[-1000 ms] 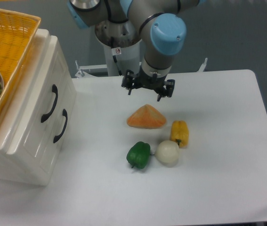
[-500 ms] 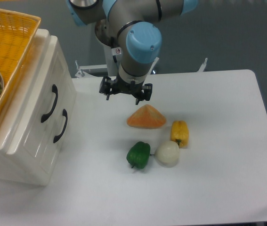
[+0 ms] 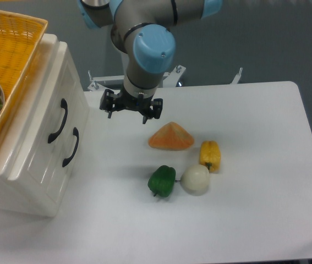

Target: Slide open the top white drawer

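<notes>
Approach is the step in hand: my gripper (image 3: pixel 127 110) hangs with fingers spread and empty, near the top white drawer (image 3: pixel 48 118) at my table's left edge, so next I must reach its black handle (image 3: pixel 57 120).

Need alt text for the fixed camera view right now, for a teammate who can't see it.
The claw hangs open above the white table, apart from the closed top white drawer to its left. An orange wedge, yellow pepper, green pepper and white ball lie nearby.
</notes>
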Controlling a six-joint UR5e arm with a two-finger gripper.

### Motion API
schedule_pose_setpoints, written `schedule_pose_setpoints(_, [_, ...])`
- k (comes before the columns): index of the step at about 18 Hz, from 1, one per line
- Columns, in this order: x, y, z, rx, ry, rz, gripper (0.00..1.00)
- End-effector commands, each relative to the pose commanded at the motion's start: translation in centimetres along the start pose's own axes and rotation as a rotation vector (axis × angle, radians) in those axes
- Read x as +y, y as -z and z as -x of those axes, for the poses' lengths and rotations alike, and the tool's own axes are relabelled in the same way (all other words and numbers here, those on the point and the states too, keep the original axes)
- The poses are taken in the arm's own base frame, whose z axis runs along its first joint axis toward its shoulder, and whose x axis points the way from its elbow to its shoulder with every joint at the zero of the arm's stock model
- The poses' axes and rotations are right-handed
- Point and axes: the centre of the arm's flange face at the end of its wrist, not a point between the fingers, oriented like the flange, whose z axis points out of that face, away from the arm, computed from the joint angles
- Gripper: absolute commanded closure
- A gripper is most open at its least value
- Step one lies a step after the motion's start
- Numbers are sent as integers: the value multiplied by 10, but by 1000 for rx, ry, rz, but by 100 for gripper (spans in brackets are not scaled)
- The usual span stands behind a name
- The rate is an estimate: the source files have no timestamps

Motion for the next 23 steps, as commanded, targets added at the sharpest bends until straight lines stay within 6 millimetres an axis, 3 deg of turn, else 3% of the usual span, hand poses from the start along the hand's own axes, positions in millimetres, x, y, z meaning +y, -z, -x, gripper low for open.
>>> schedule_pose_setpoints(9, [-15, 1, -46, -1, 0, -12, 0])
schedule_pose_setpoints(23, [-19, -19, -81, -5, -3, 4, 0])
